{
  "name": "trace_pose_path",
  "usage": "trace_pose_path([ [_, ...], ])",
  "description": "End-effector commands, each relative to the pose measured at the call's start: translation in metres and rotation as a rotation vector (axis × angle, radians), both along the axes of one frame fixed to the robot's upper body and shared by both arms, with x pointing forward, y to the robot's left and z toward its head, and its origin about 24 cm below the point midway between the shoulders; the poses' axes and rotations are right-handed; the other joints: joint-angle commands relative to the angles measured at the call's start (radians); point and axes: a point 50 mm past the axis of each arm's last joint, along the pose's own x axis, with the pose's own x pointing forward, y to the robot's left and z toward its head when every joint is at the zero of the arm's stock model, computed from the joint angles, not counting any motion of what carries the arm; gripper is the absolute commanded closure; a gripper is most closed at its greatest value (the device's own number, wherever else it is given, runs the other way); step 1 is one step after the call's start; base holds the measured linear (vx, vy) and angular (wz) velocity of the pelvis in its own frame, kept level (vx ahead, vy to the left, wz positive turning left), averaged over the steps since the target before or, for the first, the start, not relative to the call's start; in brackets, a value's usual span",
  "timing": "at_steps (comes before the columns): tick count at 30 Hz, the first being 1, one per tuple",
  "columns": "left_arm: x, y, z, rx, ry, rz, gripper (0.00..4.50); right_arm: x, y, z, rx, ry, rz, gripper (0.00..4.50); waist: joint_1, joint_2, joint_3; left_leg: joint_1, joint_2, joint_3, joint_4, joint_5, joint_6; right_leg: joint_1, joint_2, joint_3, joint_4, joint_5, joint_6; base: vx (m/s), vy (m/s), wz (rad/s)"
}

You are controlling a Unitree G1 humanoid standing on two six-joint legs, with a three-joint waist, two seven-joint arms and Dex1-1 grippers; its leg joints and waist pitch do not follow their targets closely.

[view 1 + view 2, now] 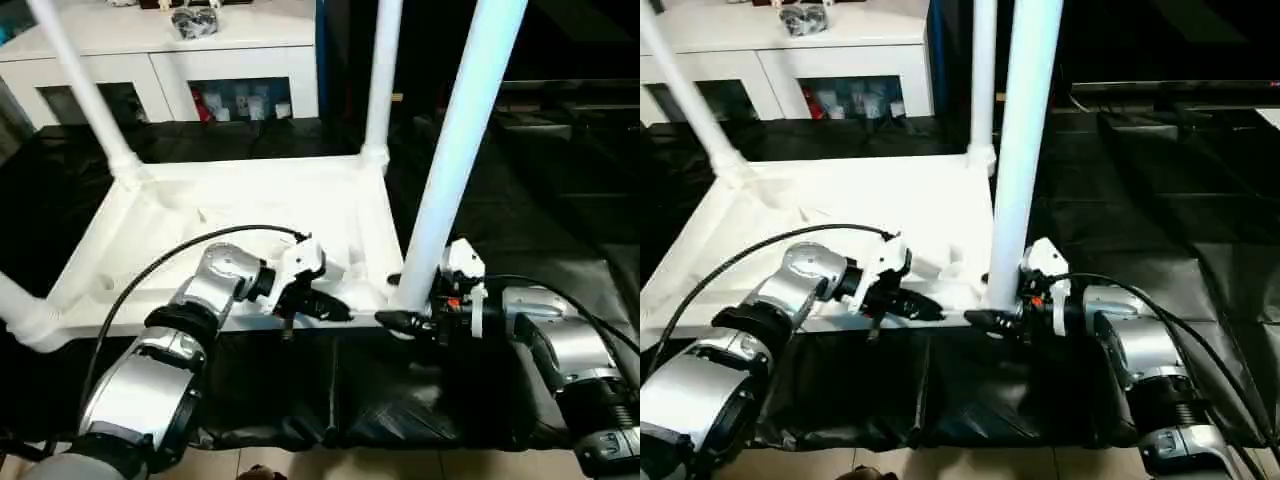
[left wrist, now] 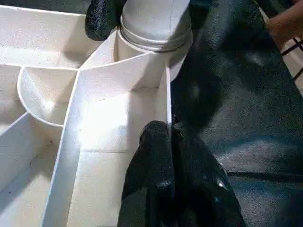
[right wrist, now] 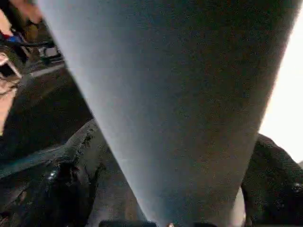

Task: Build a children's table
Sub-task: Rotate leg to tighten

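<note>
Near-right leg barely steadied, slip or tilt likely.

Upside down on black sheet, tabletop (image 1: 250,210) with legs standing in corner sockets. At left, left gripper (image 1: 318,306) clenched with rim wall between fingers, tips resting at front rim near corner socket; could skid off thin rim and shove tabletop sideways. At right, right gripper (image 1: 400,322) spread wide around base of near-right leg (image 1: 455,150), not clamping; if not fully seated, could lean or pop out of socket once nudged.

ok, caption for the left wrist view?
Left tool clamped on the near wall of the upturned tabletop, beside a corner socket with a leg seated.
</note>
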Motion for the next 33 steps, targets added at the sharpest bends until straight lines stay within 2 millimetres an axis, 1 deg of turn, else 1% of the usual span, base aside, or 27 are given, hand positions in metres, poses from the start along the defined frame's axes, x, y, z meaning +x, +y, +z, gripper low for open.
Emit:
trace_pose_path([
  [1, -0.002, -0.023, 0.008, -0.044, -0.042, -0.082, 4.50, -0.014, 0.030, -0.014, -0.001, 0.088, 0.158, 0.91, -0.002, -0.019, -0.062, 0.021, 0.027, -0.014, -0.066, -0.287, 0.076, 0.047, -0.044, 0.036, -0.074, -0.311, -0.224, 0.000, 0.000, 0.00],
  [3, -0.003, -0.023, 0.008, -0.043, -0.039, -0.089, 4.50, -0.015, 0.030, -0.014, 0.001, 0.098, 0.168, 1.16, -0.001, -0.018, -0.062, 0.020, 0.028, -0.014, -0.066, -0.283, 0.077, 0.047, -0.044, 0.036, -0.074, -0.309, -0.223, 0.000, 0.000, 0.00],
  [6, -0.002, -0.021, 0.008, -0.038, -0.038, -0.088, 4.50, -0.015, 0.030, -0.014, -0.001, 0.104, 0.172, 1.34, 0.000, -0.017, -0.064, 0.019, 0.028, -0.014, -0.065, -0.269, 0.080, 0.047, -0.044, 0.037, -0.071, -0.288, -0.228, 0.000, 0.000, 0.00],
  [7, -0.002, -0.021, 0.008, -0.038, -0.038, -0.087, 4.50, -0.015, 0.030, -0.014, 0.000, 0.106, 0.172, 1.57, 0.000, -0.018, -0.065, 0.018, 0.027, -0.013, -0.064, -0.264, 0.083, 0.048, -0.044, 0.036, -0.071, -0.279, -0.230, 0.000, 0.000, 0.00],
  [9, -0.002, -0.020, 0.008, -0.040, -0.038, -0.080, 4.50, -0.015, 0.030, -0.014, 0.002, 0.110, 0.172, 1.63, 0.001, -0.017, -0.065, 0.018, 0.027, -0.014, -0.064, -0.255, 0.085, 0.048, -0.044, 0.036, -0.069, -0.269, -0.231, 0.000, 0.000, 0.00],
  [10, -0.002, -0.020, 0.008, -0.040, -0.036, -0.076, 4.50, -0.015, 0.030, -0.014, 0.003, 0.111, 0.171, 1.75, 0.001, -0.017, -0.065, 0.017, 0.027, -0.014, -0.064, -0.256, 0.085, 0.048, -0.045, 0.036, -0.069, -0.272, -0.230, 0.000, 0.000, 0.00],
  [11, -0.002, -0.020, 0.008, -0.040, -0.036, -0.076, 4.50, -0.015, 0.030, -0.014, 0.003, 0.111, 0.171, 1.79, 0.001, -0.017, -0.065, 0.017, 0.027, -0.014, -0.064, -0.256, 0.085, 0.048, -0.045, 0.036, -0.069, -0.272, -0.230, 0.000, 0.000, 0.00],
  [12, -0.002, -0.019, 0.007, -0.040, -0.033, -0.069, 4.50, -0.015, 0.031, -0.014, 0.004, 0.115, 0.172, 1.79, 0.000, -0.022, -0.065, 0.018, 0.027, -0.013, -0.063, -0.256, 0.086, 0.048, -0.045, 0.036, -0.071, -0.277, -0.228, 0.000, 0.000, 0.00],
  [14, -0.002, -0.017, 0.007, -0.040, -0.029, -0.062, 4.50, -0.015, 0.031, -0.014, 0.009, 0.117, 0.164, 1.84, 0.001, -0.024, -0.064, 0.018, 0.026, -0.013, -0.063, -0.257, 0.086, 0.047, -0.045, 0.036, -0.072, -0.298, -0.223, 0.000, 0.000, 0.00],
  [15, -0.001, -0.017, 0.006, -0.040, -0.031, -0.055, 4.50, -0.015, 0.031, -0.014, 0.013, 0.116, 0.158, 1.84, 0.002, -0.022, -0.063, 0.018, 0.027, -0.013, -0.064, -0.256, 0.086, 0.047, -0.046, 0.036, -0.073, -0.310, -0.219, 0.000, 0.000, 0.00],
  [17, 0.000, -0.016, 0.006, -0.041, -0.035, -0.026, 4.50, -0.014, 0.032, -0.016, 0.013, 0.107, 0.117, 1.85, 0.002, -0.022, -0.063, 0.018, 0.027, -0.013, -0.064, -0.255, 0.085, 0.047, -0.046, 0.036, -0.073, -0.314, -0.216, 0.000, 0.000, 0.00],
  [18, 0.001, -0.016, 0.006, -0.041, -0.038, -0.005, 4.50, -0.013, 0.032, -0.018, 0.011, 0.104, 0.082, 1.85, 0.002, -0.025, -0.062, 0.018, 0.027, -0.013, -0.065, -0.252, 0.084, 0.045, -0.046, 0.036, -0.073, -0.326, -0.211, 0.000, 0.000, 0.00],
  [19, 0.006, -0.018, 0.006, -0.044, -0.042, 0.082, 4.50, -0.002, 0.031, -0.022, -0.019, 0.043, -0.079, 1.86, -0.001, -0.029, -0.060, 0.017, 0.026, -0.013, -0.067, -0.256, 0.073, 0.043, -0.047, 0.036, -0.074, -0.353, -0.203, 0.000, 0.000, 0.00],
  [20, 0.007, -0.019, 0.006, -0.047, -0.044, 0.106, 4.50, 0.001, 0.031, -0.024, -0.026, 0.040, -0.133, 1.87, -0.003, -0.031, -0.059, 0.018, 0.026, -0.014, -0.067, -0.262, 0.064, 0.041, -0.048, 0.036, -0.076, -0.373, -0.197, 0.000, 0.000, 0.00],
  [21, 0.007, -0.019, 0.006, -0.047, -0.044, 0.106, 4.50, 0.001, 0.031, -0.024, -0.026, 0.040, -0.133, 1.90, -0.007, -0.029, -0.055, 0.023, 0.023, -0.015, -0.069, -0.292, 0.050, 0.037, -0.047, 0.033, -0.083, -0.435, -0.183, 0.000, 0.000, 0.00],
  [22, 0.010, -0.025, 0.006, -0.067, -0.050, 0.163, 4.50, 0.009, 0.030, -0.028, -0.029, 0.043, -0.282, 1.93, -0.011, -0.030, -0.052, 0.024, 0.022, -0.017, -0.071, -0.308, 0.040, 0.036, -0.048, 0.032, -0.088, -0.483, -0.167, 0.000, 0.000, 0.00],
  [23, 0.011, -0.029, 0.006, -0.073, -0.045, 0.190, 4.50, 0.013, 0.031, -0.030, -0.028, 0.040, -0.353, 1.93, -0.011, -0.030, -0.052, 0.024, 0.022, -0.017, -0.071, -0.308, 0.040, 0.036, -0.048, 0.032, -0.088, -0.483, -0.167, 0.000, 0.000, 0.00],
  [24, 0.011, -0.039, 0.005, -0.082, -0.056, 0.211, 4.50, 0.018, 0.036, -0.034, -0.011, 0.062, -0.448, 1.97, -0.018, -0.031, -0.050, 0.029, 0.021, -0.019, -0.073, -0.341, 0.026, 0.031, -0.049, 0.030, -0.095, -0.534, -0.151, 0.000, 0.000, 0.00],
  [25, 0.011, -0.045, 0.005, -0.088, -0.055, 0.229, 4.50, 0.021, 0.040, -0.035, -0.001, 0.067, -0.487, 1.97, -0.032, -0.033, -0.046, 0.029, 0.019, -0.026, -0.077, -0.390, 0.007, 0.032, -0.047, 0.022, -0.104, -0.587, -0.123, 0.000, 0.000, 0.00],
  [26, 0.011, -0.051, 0.006, -0.097, -0.051, 0.239, 4.50, 0.024, 0.043, -0.036, 0.005, 0.067, -0.520, 1.98, -0.037, -0.030, -0.045, 0.030, 0.018, -0.027, -0.078, -0.408, 0.004, 0.032, -0.046, 0.021, -0.107, -0.597, -0.114, 0.000, 0.000, 0.00],
  [27, 0.011, -0.062, 0.007, -0.113, -0.052, 0.264, 4.50, 0.029, 0.052, -0.036, 0.003, 0.065, -0.584, 1.98, -0.048, -0.032, -0.044, 0.033, 0.015, -0.029, -0.076, -0.440, 0.001, 0.027, -0.046, 0.018, -0.112, -0.616, -0.105, 0.000, 0.000, 0.00],
  [28, 0.011, -0.063, 0.007, -0.114, -0.053, 0.266, 4.50, 0.030, 0.052, -0.036, 0.003, 0.064, -0.588, 1.98, -0.058, -0.030, -0.044, 0.034, 0.013, -0.032, -0.077, -0.460, -0.001, 0.028, -0.046, 0.014, -0.117, -0.625, -0.097, 0.000, 0.000, 0.00],
  [29, 0.011, -0.072, 0.008, -0.121, -0.058, 0.283, 4.50, 0.036, 0.059, -0.034, -0.010, 0.043, -0.655, 1.98, -0.067, -0.024, -0.046, 0.035, 0.013, -0.034, -0.078, -0.474, 0.000, 0.028, -0.045, 0.013, -0.118, -0.610, -0.098, 0.000, 0.000, 0.00],
  [30, 0.010, -0.075, 0.009, -0.122, -0.067, 0.287, 4.50, 0.038, 0.062, -0.032, -0.011, 0.020, -0.663, 1.98, -0.071, -0.017, -0.046, 0.035, 0.013, -0.036, -0.080, -0.481, 0.000, 0.029, -0.044, 0.012, -0.119, -0.598, -0.100, 0.000, 0.000, 0.00],
  [31, 0.010, -0.078, 0.009, -0.123, -0.075, 0.289, 4.50, 0.040, 0.065, -0.031, -0.011, 0.002, -0.665, 1.98, -0.077, -0.025, -0.046, 0.028, 0.013, -0.037, -0.083, -0.485, 0.007, 0.037, -0.042, 0.009, -0.119, -0.577, -0.099, 0.000, 0.000, 0.00],
  [32, 0.010, -0.080, 0.009, -0.121, -0.081, 0.292, 4.50, 0.041, 0.068, -0.029, -0.009, -0.019, -0.663, 1.98, -0.076, -0.017, -0.047, 0.030, 0.012, -0.037, -0.083, -0.487, 0.009, 0.036, -0.043, 0.009, -0.119, -0.571, -0.101, 0.000, 0.000, 0.00],
  [33, 0.010, -0.080, 0.009, -0.120, -0.083, 0.289, 4.50, 0.041, 0.068, -0.028, -0.008, -0.027, -0.664, 1.42, -0.077, -0.021, -0.047, 0.033, 0.012, -0.034, -0.082, -0.491, 0.013, 0.032, -0.043, 0.011, -0.123, -0.568, -0.103, 0.000, 0.000, 0.00],
])
